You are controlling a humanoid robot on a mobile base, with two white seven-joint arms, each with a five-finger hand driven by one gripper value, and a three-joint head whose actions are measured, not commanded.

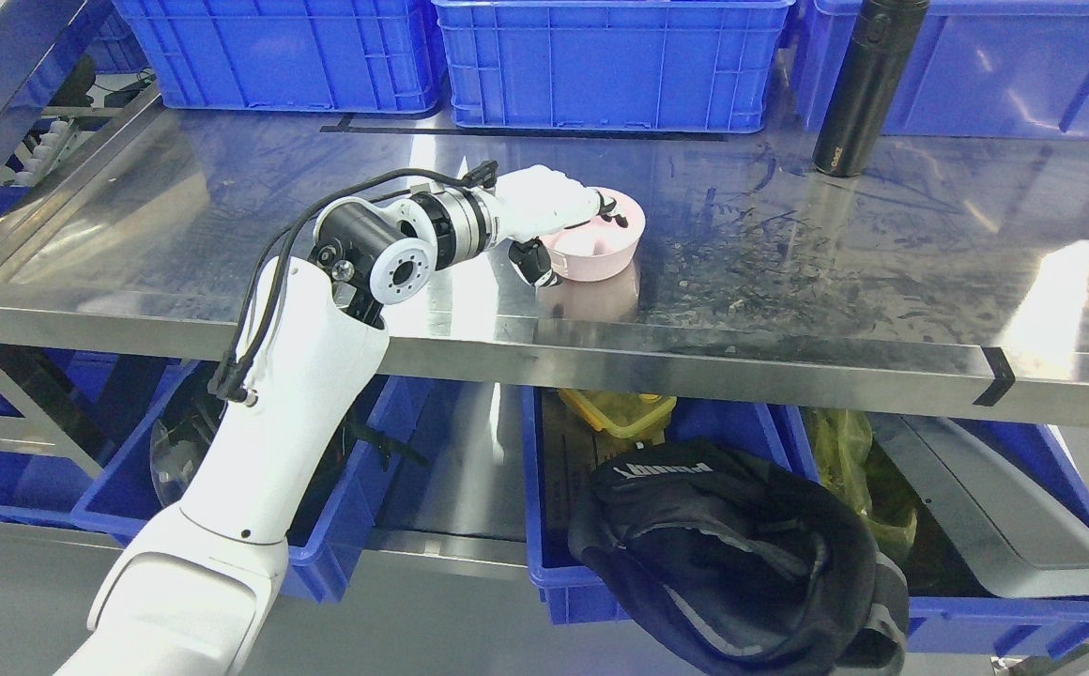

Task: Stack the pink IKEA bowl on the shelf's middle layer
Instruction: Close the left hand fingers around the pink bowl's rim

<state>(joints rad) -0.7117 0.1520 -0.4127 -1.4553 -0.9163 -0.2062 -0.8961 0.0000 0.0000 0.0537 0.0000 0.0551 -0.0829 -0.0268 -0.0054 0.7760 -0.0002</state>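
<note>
Pink bowl [601, 246], upright on the steel shelf [789, 272] (mirrored faintly in the metal), near the front edge, rim pinched by left hand [544, 211].

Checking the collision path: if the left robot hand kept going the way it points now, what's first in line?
Past the pink bowl that the left robot hand grips, the steel shelf looks bare to the right. The black bottle seems farther back, though depth is unclear.

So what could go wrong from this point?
1. The left hand pinches only the near rim of the pink bowl, fingers inside and thumb outside, so the bowl might tilt or slip if lifted.
2. The steel shelf looks slick; a push could slide the bowl away.
</note>
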